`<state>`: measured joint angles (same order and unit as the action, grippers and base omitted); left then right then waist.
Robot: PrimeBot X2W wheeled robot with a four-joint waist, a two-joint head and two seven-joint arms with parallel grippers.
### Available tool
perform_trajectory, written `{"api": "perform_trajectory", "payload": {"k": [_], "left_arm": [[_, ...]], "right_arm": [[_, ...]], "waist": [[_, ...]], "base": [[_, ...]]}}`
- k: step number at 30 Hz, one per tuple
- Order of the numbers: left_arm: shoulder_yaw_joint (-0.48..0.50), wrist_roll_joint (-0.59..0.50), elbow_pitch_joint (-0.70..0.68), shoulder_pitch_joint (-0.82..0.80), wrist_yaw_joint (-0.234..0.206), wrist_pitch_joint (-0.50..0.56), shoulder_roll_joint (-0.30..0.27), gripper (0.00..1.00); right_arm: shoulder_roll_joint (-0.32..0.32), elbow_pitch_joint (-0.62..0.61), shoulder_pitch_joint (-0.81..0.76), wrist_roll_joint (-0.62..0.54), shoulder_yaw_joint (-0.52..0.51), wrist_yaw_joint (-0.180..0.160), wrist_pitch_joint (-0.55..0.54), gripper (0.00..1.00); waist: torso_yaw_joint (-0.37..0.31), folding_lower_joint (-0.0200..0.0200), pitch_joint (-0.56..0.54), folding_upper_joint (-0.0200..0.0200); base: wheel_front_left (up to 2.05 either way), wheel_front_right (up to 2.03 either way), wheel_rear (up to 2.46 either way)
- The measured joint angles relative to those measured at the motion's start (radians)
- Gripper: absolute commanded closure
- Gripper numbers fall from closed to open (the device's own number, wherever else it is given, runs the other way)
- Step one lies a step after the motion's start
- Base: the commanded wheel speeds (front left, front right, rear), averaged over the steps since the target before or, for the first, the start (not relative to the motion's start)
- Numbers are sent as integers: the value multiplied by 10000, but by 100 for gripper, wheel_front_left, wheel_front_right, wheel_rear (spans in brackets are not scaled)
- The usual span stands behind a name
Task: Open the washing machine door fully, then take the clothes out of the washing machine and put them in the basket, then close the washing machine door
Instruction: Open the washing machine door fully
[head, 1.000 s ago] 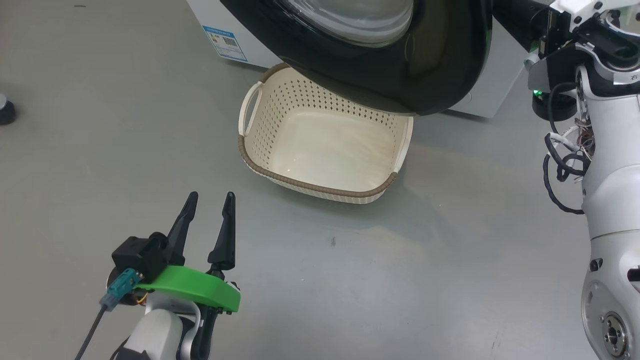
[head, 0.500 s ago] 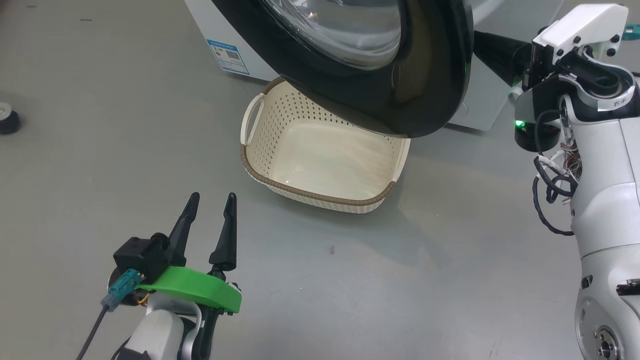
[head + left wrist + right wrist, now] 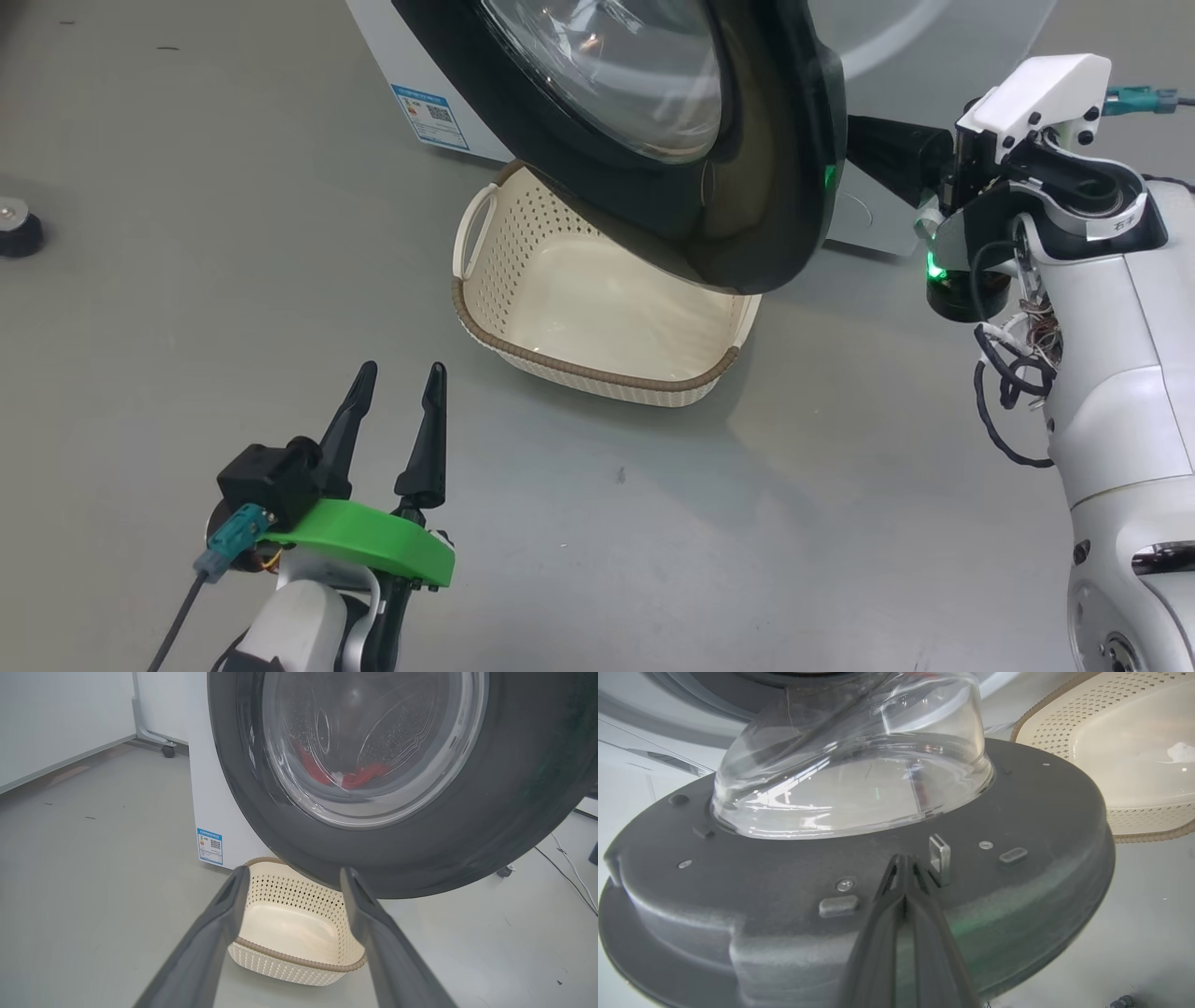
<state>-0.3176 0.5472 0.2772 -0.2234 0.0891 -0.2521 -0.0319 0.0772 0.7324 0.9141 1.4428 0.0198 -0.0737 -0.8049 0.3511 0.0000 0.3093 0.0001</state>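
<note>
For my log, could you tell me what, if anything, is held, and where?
Nothing: left gripper open; right gripper shut, tips at inner face of the washing machine door.

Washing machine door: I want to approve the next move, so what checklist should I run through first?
1. Door fully open: not ok, it hangs partly swung over the basket.
2. Right claw shut, tips at the door's inner face: ok.
3. Left claw open and empty: ok.
4. Basket ready, no clothes in it: ok.
5. Clothes reachable: not ok, the red fabric lies behind the door glass.
</note>
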Motion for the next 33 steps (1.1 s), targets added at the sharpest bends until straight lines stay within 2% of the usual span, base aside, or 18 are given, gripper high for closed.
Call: {"api": "perform_trajectory", "payload": {"k": [18,33], "left_arm": [[-142,-27,17,115,-2,0,-2,0],[-242,-29,36,248,-6,0,-4,0]], "right_arm": [[-17,-313,-674,1883,1601,6,-453,100],[-21,-1227,-1281,3411,3409,-6,-395,100]], "waist": [[153,0,-269,-1],[260,0,-404,0]], "base": [[0,0,0],[0,0,0]]}}
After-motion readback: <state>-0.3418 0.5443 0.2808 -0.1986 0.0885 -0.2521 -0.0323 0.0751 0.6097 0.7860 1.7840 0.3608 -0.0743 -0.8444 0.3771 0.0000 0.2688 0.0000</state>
